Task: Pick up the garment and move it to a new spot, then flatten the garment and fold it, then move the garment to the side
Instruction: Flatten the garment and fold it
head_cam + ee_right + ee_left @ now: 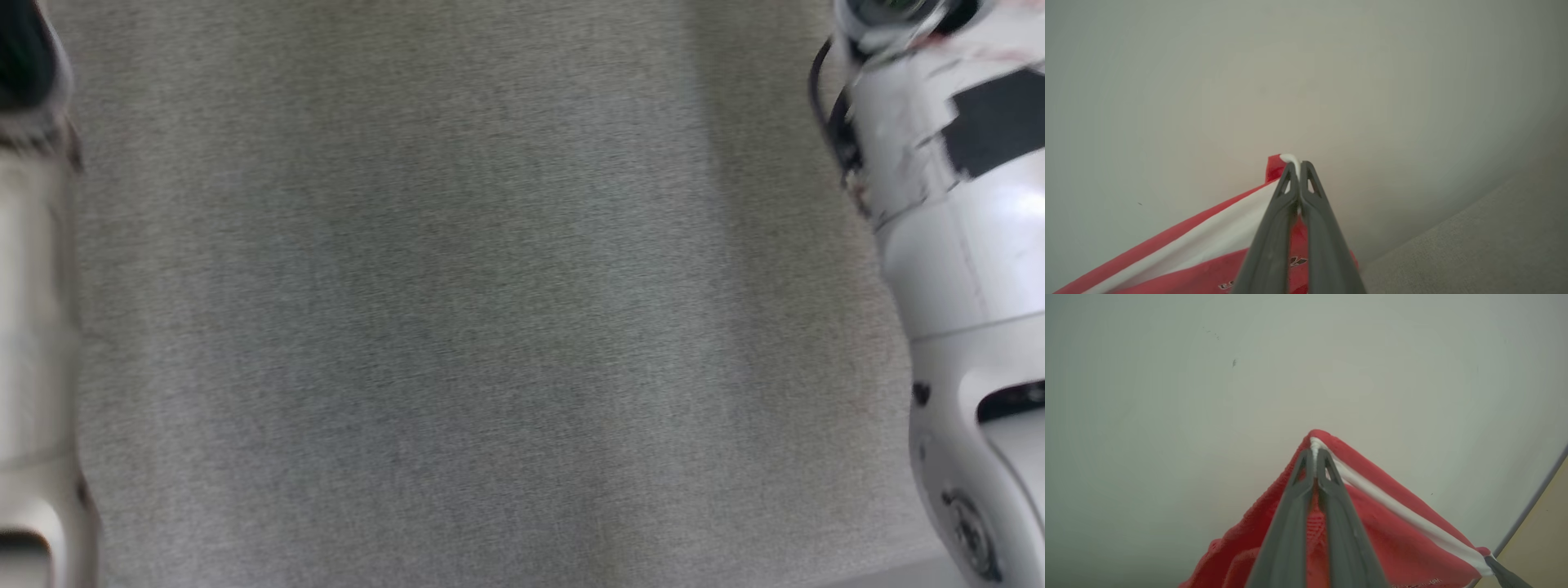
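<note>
The garment (1372, 522) is red with a white stripe along its edge. In the left wrist view my left gripper (1314, 455) is shut on one corner of it, the cloth hanging down and to the right, where the other gripper's dark tip (1502, 571) holds the far end of the stripe. In the right wrist view my right gripper (1298, 167) is shut on the other corner of the garment (1200, 253), whose stripe runs down to the left above some dark lettering. In the blurred head view, pale forearms stand at the left edge (33, 327) and the right edge (963, 245).
A pale wall (1208, 396) lies behind the garment in both wrist views. A grey cloth-covered table top (457, 310) lies below in the head view and at the lower right of the right wrist view (1486, 245). A dark strip and a tan surface (1543, 531) show at the left wrist view's lower right.
</note>
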`<state>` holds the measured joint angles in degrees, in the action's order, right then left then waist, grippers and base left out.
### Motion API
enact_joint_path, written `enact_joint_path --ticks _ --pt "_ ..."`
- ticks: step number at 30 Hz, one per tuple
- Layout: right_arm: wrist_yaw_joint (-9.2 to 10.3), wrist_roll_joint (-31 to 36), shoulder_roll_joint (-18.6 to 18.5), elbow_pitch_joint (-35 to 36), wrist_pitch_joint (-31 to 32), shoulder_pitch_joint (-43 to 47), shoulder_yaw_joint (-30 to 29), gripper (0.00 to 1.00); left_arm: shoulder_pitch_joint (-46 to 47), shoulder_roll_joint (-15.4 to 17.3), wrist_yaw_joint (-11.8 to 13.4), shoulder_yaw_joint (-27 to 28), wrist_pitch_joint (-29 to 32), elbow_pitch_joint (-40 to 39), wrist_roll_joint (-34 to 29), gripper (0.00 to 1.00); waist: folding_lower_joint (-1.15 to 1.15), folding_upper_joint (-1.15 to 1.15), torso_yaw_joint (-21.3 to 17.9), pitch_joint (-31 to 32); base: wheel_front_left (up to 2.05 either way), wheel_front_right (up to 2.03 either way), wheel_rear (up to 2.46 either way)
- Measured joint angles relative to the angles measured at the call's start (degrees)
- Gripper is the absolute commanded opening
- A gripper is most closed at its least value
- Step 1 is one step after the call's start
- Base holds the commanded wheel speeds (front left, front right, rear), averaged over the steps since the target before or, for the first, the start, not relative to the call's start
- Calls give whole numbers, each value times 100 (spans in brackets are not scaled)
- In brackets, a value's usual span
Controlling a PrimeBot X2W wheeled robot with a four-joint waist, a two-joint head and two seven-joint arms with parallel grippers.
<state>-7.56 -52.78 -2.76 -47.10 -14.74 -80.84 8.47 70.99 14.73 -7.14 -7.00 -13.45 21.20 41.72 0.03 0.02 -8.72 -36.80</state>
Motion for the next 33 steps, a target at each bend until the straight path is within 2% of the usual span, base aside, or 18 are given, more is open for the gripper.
enact_joint_path --ticks 5,9,13,14,20,26,33 --pt "0 -164 -70 16 245 475 375 0 -958 -20 -22 -159 -94 -196 321 0 -2 0 127 54 0 0 0" --pt "1 -413 -405 290 726 1273 716 0 -2098 -15 -30 -512 -136 -558 628 0 -3 -1 223 295 0 0 0" --pt "1 -839 -693 831 1091 2408 803 0 -3259 -92 -35 -743 -151 -868 771 0 -4 -2 318 694 0 0 0" --pt "1 -961 -837 1152 1188 3051 810 0 -3839 -147 -35 -835 -152 -984 795 0 -4 -2 353 942 0 0 0" --pt "1 -1225 -1039 2112 1338 4817 568 0 -5209 -176 -36 -1072 -153 -1103 713 0 -6 -3 409 1726 0 0 0" --pt "1 -1068 -1109 2796 1987 6263 292 0 -6017 -67 -36 -1280 -159 -1036 557 0 -6 -3 425 2439 0 0 0" --pt "1 -252 -1114 3327 3441 7650 -132 0 -6863 286 -35 -1619 350 -1104 681 0 -5 -4 399 3085 0 0 0"
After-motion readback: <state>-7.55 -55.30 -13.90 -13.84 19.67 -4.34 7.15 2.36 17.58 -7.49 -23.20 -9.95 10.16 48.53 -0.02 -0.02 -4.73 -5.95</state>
